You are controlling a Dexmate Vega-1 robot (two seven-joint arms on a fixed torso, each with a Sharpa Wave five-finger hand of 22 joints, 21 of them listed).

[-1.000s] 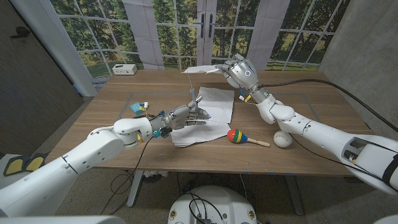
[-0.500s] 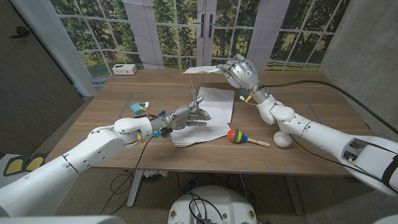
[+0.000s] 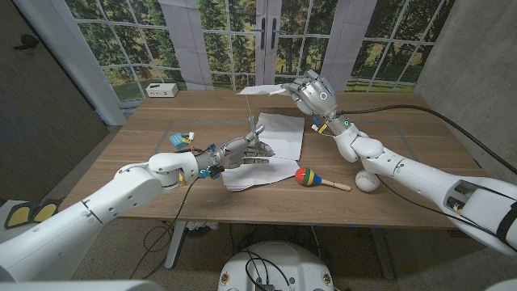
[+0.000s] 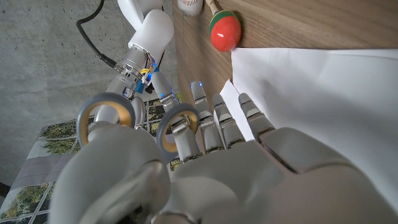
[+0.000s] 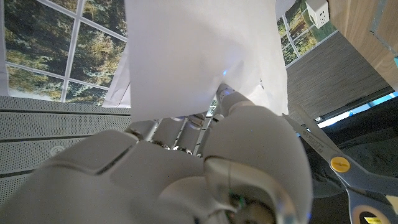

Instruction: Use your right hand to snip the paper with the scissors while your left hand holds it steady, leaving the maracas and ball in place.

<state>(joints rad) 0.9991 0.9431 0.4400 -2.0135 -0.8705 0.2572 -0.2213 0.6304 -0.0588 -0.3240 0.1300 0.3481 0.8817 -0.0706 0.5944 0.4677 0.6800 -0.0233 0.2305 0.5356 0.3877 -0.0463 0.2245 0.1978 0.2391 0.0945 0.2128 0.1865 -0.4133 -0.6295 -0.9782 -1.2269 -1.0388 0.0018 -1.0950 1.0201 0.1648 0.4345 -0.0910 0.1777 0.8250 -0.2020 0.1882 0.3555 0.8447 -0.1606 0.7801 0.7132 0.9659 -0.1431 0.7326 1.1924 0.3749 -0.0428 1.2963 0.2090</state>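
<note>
Holding paper sheet aloft, right hand, scissors

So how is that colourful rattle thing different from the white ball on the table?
The maraca is many-coloured; the ball is plain white. The maraca has a wooden stick handle, while the ball is simply round. The maraca lies close beside the paper; the ball lies farther off, by the right arm. Both rest on the table, and no hand touches either.
</note>
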